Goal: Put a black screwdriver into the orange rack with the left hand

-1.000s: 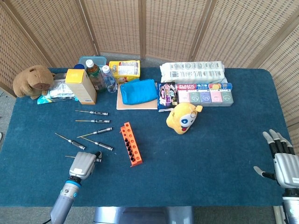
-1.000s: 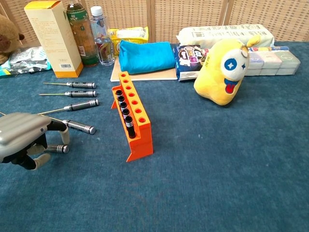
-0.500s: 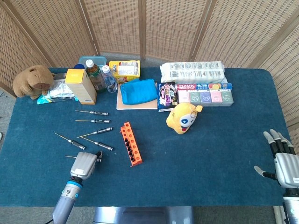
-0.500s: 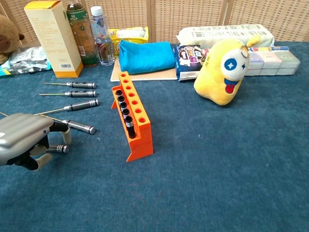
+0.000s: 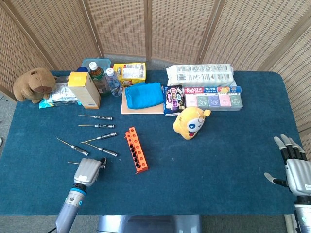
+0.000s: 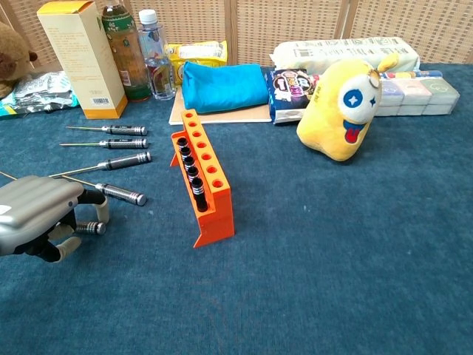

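The bench (image 5: 204, 170) is carrying the rack (image 6: 202, 174), standing near its middle and already part filled. The left hand (image 6: 41, 214) is crouching over the nearest screwdriver (image 6: 87, 227), fingers (image 6: 100, 208) curling round its handle; whether they are gripping is unclear. It should close firmly before lifting. The right hand (image 5: 294, 167) is lying idle, fingers apart.

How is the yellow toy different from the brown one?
The yellow plush toy is bright yellow with big blue eyes; the brown plush animal is plain brown.
The yellow plush toy sits out in the middle of the table, right of the orange rack; the brown plush animal sits at the far left edge, beside a crinkly packet.
Both are soft toys resting on the blue table.
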